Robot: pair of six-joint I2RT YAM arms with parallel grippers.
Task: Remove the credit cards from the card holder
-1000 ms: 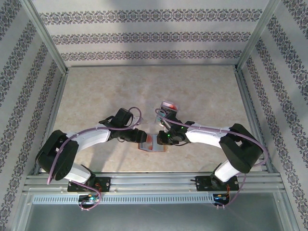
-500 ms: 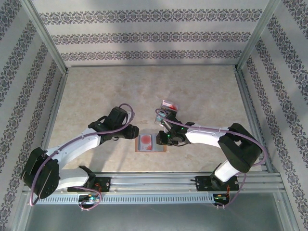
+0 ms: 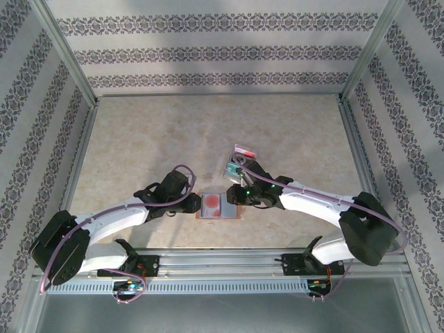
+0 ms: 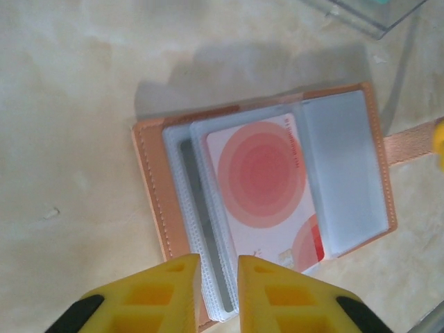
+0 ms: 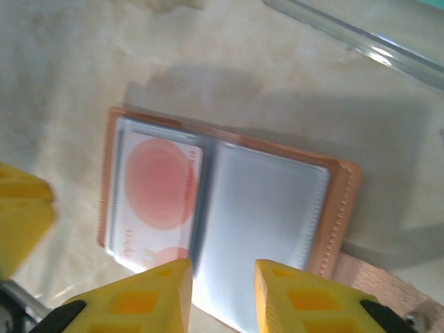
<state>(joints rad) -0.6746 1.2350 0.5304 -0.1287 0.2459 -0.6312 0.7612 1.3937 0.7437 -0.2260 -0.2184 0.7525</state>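
Note:
The card holder lies open on the table between my two grippers, its brown border round grey-blue sleeves. A white credit card with red circles sits on its left half; a dark strip shows in the sleeve behind it. My left gripper hovers at the holder's left end with its jaws a narrow gap apart, the sleeve edges seen through the gap. My right gripper stands open over the bare grey-blue right panel.
A small clear plastic tray stands just behind the holder with a red and a teal card in it; its edge shows in the wrist views. The holder's strap sticks out to the right. Metal rails fence the table.
My left gripper has drawn back slightly to the holder's left end and its jaws have narrowed. The holder now lies flat open showing the red-circled card. My right gripper has opened slightly.

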